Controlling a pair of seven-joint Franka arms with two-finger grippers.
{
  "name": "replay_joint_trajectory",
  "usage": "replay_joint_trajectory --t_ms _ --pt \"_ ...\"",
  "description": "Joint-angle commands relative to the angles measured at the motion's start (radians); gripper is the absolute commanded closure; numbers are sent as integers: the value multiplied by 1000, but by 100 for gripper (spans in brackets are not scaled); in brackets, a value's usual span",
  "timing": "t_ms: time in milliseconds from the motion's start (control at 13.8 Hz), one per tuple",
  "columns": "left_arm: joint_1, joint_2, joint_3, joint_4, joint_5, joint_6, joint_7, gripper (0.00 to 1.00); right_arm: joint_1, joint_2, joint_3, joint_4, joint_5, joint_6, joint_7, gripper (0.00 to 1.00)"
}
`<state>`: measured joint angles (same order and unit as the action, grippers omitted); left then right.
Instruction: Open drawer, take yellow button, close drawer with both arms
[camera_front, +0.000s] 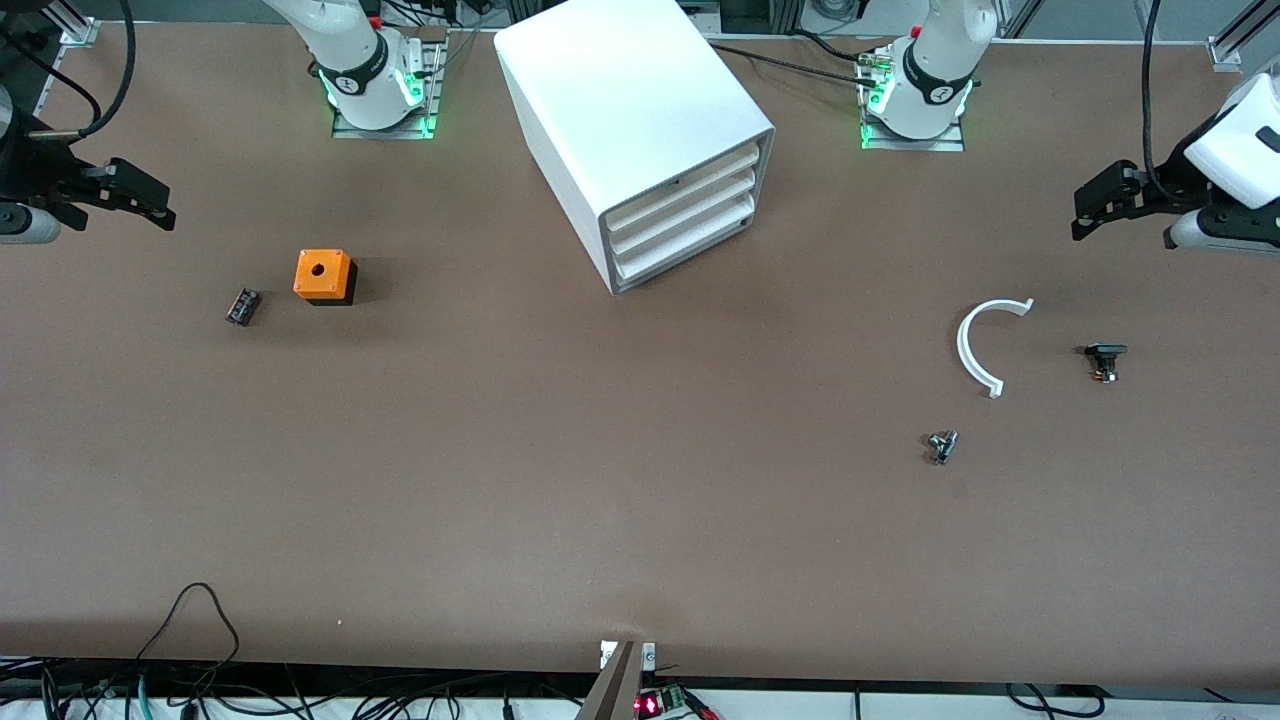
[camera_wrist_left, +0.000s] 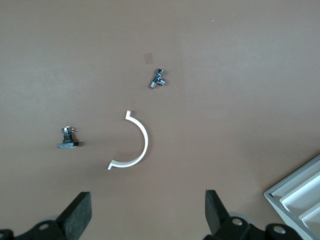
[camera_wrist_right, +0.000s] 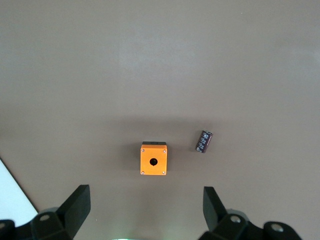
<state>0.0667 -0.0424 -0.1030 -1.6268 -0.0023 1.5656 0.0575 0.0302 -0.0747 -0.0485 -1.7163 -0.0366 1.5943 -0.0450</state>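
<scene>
The white cabinet (camera_front: 640, 120) stands at the table's middle, near the robots' bases. Its topmost drawer (camera_front: 690, 184) is shut, flush with the two below. The button is in view. My left gripper (camera_front: 1085, 210) hangs open and empty over the left arm's end of the table; the left wrist view shows its fingers spread wide (camera_wrist_left: 147, 215) over the table, with a cabinet corner (camera_wrist_left: 300, 200) at the edge. My right gripper (camera_front: 160, 205) hangs open and empty over the right arm's end, its fingers spread (camera_wrist_right: 146, 207) near the orange cube.
An orange cube with a hole (camera_front: 323, 275) (camera_wrist_right: 153, 159) and a small black cylinder (camera_front: 243, 306) (camera_wrist_right: 203, 141) lie toward the right arm's end. A white half ring (camera_front: 975, 345) (camera_wrist_left: 137, 145), a metal part (camera_front: 941, 446) (camera_wrist_left: 158, 78) and a black part (camera_front: 1105, 358) (camera_wrist_left: 68, 140) lie toward the left arm's end.
</scene>
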Motion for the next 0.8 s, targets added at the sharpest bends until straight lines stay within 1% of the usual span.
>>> replay_joint_trajectory --t_ms 0,218,726 --pt "4 4 -1 22 -5 -28 8 0 -4 -22 3 -17 0 -5 -19 0" --pt "2 28 0 54 -5 -27 1 0 -4 -20 1 -17 0 -2 -21 0" --pt "2 29 0 58 -5 -29 4 0 -4 -17 -2 -17 0 0 -24 0"
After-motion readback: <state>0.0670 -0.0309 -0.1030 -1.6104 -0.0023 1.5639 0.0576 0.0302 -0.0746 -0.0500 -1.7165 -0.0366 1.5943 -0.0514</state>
